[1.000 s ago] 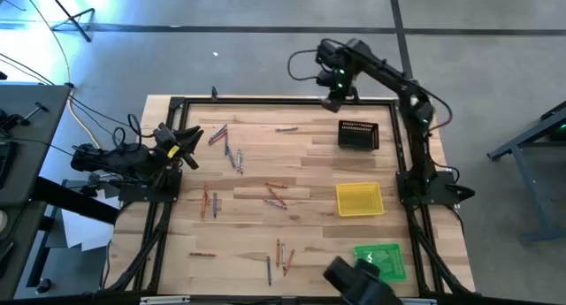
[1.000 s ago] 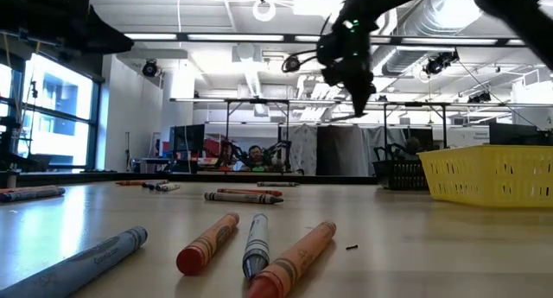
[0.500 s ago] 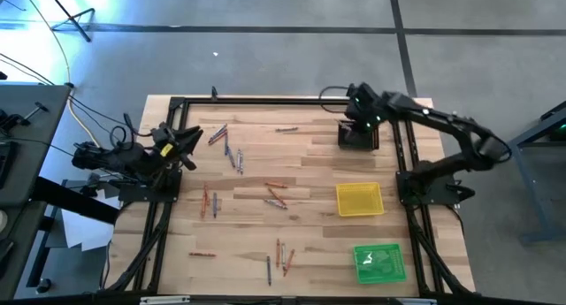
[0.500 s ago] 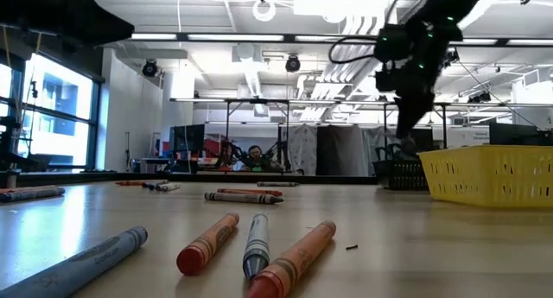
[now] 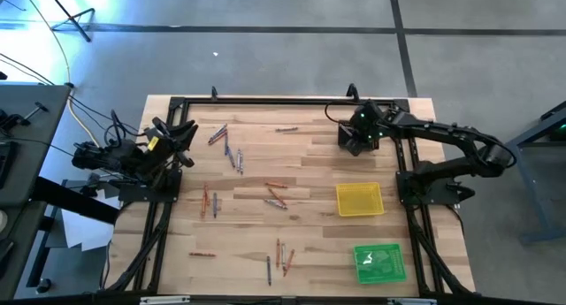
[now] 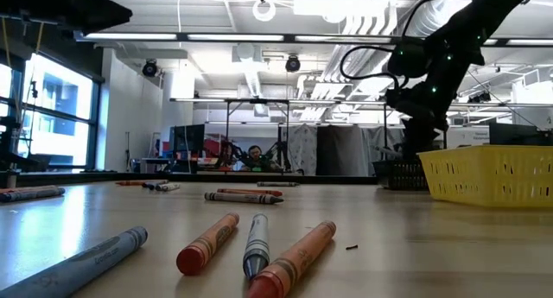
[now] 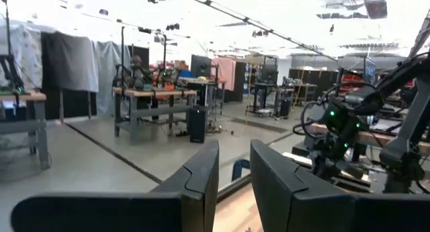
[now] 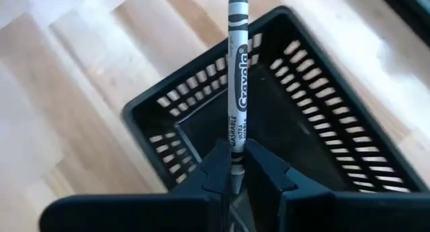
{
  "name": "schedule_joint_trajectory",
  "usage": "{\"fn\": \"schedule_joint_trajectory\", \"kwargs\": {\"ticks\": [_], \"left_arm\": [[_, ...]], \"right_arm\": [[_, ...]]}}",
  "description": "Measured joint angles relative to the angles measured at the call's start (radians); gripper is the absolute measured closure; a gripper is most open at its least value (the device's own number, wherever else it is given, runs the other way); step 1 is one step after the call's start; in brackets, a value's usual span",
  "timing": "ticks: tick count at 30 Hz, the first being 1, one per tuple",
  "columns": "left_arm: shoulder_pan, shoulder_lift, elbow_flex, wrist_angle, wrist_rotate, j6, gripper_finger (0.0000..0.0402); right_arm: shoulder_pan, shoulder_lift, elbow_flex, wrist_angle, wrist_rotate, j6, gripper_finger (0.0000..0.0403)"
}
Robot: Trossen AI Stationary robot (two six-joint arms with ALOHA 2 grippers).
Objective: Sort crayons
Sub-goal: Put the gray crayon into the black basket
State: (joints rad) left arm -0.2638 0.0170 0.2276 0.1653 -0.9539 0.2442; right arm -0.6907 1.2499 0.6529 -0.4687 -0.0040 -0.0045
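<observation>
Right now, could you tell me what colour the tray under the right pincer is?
Black tray, seen best in the right wrist view.

The left gripper [image 7: 234,181] looks out over the table edge [image 7: 232,218] into a large workshop room, its two dark fingers [image 7: 201,175] a little apart. Beyond the fingers, the right arm [image 7: 349,128] bends down, green lights on it.

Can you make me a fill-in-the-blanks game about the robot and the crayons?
1. The right gripper holds a grey crayon over the ____ tray.
2. The tray between the black and green ones is ____.
3. The left gripper is holding ____.

Missing words: black; yellow; nothing
</observation>
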Motion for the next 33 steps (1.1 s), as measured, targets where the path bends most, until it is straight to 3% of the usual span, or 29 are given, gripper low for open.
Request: {"fn": "schedule_joint_trajectory", "kwargs": {"ticks": [6,17,25,33], "left_arm": [[0.000,0.000,0.000,0.021,0.000,0.049,0.0328],[0.000,0.000,0.000,0.028,0.000,0.075,0.0328],[0.000,0.000,0.000,0.029,0.000,0.075,0.0328],[0.000,0.000,0.001,0.035,0.000,0.081,0.0328]], "right_arm": [[0.000,0.000,0.000,-0.003,0.041,-0.010,0.0371],[0.000,0.000,0.000,-0.024,0.010,-0.015,0.0370],[0.000,0.000,0.000,-0.029,0.008,-0.113,0.0370],[-0.002,0.000,0.000,-0.028,0.029,-0.082,0.0370]]}}
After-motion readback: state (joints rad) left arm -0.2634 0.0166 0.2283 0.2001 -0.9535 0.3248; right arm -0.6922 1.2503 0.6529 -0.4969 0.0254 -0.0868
